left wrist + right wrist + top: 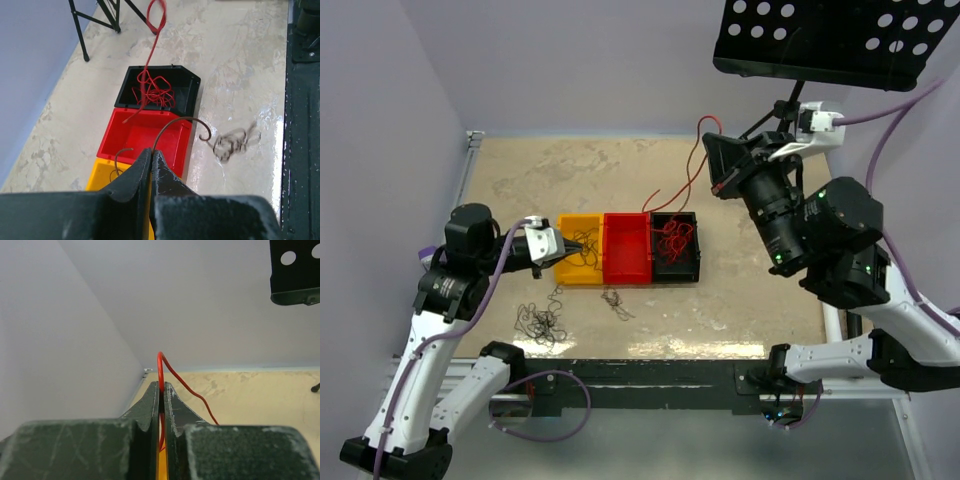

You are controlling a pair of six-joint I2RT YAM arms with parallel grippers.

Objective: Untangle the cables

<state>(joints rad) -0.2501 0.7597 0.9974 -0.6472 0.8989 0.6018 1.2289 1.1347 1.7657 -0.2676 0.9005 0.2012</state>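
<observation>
**A:** The left gripper (151,152) has its jaws pressed together, and a dark wire (180,118) arcs up out of the tips. It's pinched!

**B:** Where are the tips?

**A:** They're over the yellow bin (102,177), well in from the wall nearest the gripper. Straight ahead is the red bin (145,137), and beyond that the black bin (192,85). All three stand wall to wall in one row.

**B:** Any room either side?

**A:** On the gripper's right there's bare table (240,75) with a loose dark clump (235,142) lying on it, then the black rail (300,150) along the edge. On its left there's open tabletop up to the wall (30,75).

**B:** And the other arm?

**A:** The right gripper (161,385) is up high with its jaws closed on a red wire (161,360). The wire loops over the tips and hangs down to the row of bins, where a red tangle (672,240) fills the black one. Ahead of this gripper there's only open air and the corner of the walls. A perforated black plate (295,270) sits above and to its right, well apart.

**B:** Anything else loose?

**A:** A dark pile (540,322) lies on the table below the left gripper, near the front edge.
</observation>
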